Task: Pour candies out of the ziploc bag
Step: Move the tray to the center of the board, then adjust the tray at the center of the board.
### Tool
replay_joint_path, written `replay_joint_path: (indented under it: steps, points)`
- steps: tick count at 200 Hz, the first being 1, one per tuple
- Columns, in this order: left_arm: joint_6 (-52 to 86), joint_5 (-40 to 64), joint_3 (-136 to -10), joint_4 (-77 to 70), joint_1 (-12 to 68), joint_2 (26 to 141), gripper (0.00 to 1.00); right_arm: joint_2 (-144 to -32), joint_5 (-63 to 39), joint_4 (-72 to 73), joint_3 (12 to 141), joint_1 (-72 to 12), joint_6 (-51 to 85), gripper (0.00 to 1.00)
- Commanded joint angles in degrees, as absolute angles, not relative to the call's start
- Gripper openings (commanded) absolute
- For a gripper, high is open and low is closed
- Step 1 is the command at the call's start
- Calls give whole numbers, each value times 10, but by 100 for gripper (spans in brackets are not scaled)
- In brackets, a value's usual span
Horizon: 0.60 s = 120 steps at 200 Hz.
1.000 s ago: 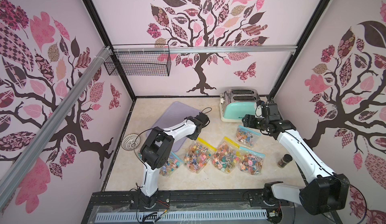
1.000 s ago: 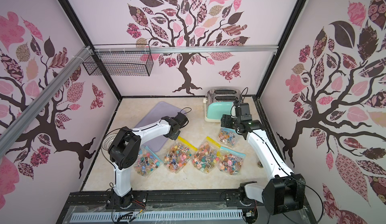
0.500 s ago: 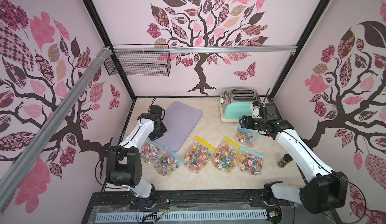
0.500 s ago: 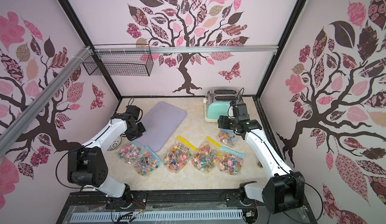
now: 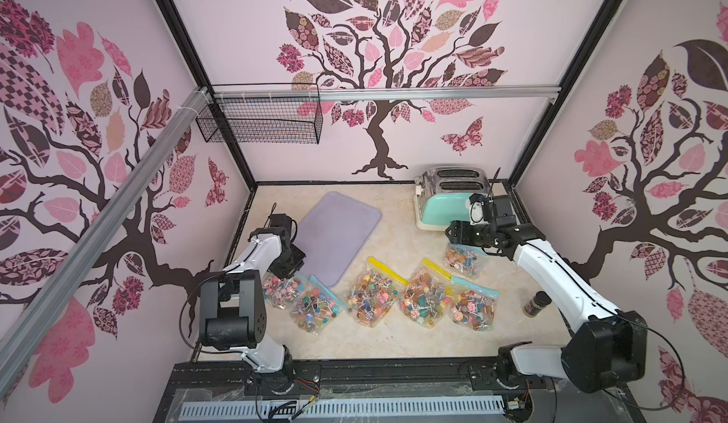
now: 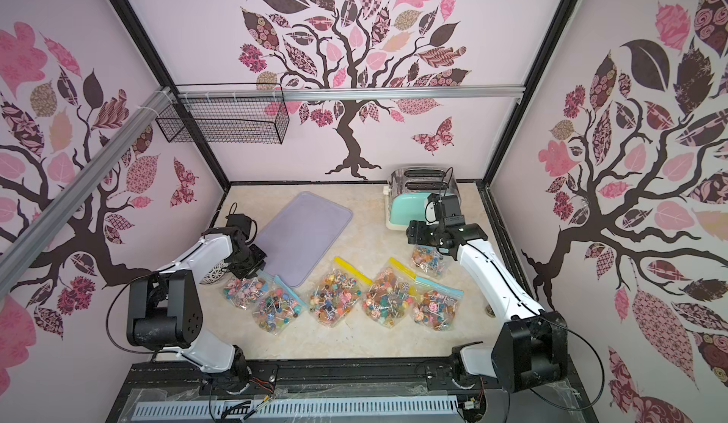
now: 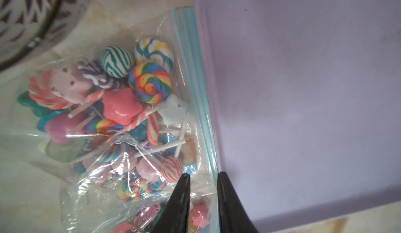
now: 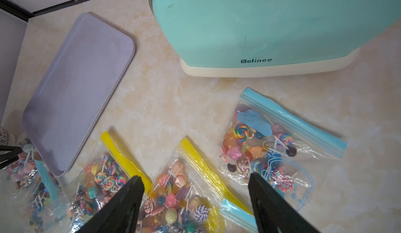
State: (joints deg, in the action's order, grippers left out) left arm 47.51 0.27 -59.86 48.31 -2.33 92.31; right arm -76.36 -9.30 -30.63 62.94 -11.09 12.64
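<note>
The left arm has swung away from the middle of the table (image 5: 394, 346), back across the purple tray (image 5: 338, 235), and is low at that tray's left side. Its left gripper (image 7: 203, 177) now sits right down on the leftmost ziploc bag (image 5: 281, 289). In the left wrist view the 2 black fingers (image 7: 181, 201) stand only narrowly parted, and the bag's blue zip strip (image 7: 191, 69) runs into the gap between them. No firm pinch shows.

That bag lies flat on the table at the tray's near left corner, with its zip strip right along the tray's rim. The candies (image 7: 149, 84) are all inside it: swirled lollipops, a pink star and thin white sticks. A round white strainer (image 6: 214, 273) sits just beside the bag, on the side away from the tray.

The right arm has barely shifted. The right gripper (image 8: 193, 177) hangs with its fingers spread wide and nothing between them, in front of the mint toaster (image 8: 260, 21) and above a blue-zipped bag (image 5: 463, 259). 4 more candy bags (image 5: 372, 297) lie in a row across the table. A small spice jar (image 5: 535, 303) stands near the right arm.
</note>
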Motion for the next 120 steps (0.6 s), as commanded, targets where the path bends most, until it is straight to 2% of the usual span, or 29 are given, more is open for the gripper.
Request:
replay_joint_path:
  steps: [1, 79, 120]
  points:
    - [489, 3, -588, 457, -24, 936, 29, -774, -98, -308, 636, -118, 119, 81]
    - [501, -1, -576, 402, -29, 971, 30, -780, -96, -308, 634, -122, 117, 81]
    - [500, -1, -576, 384, -30, 989, 27, -787, -95, -307, 634, -124, 117, 80]
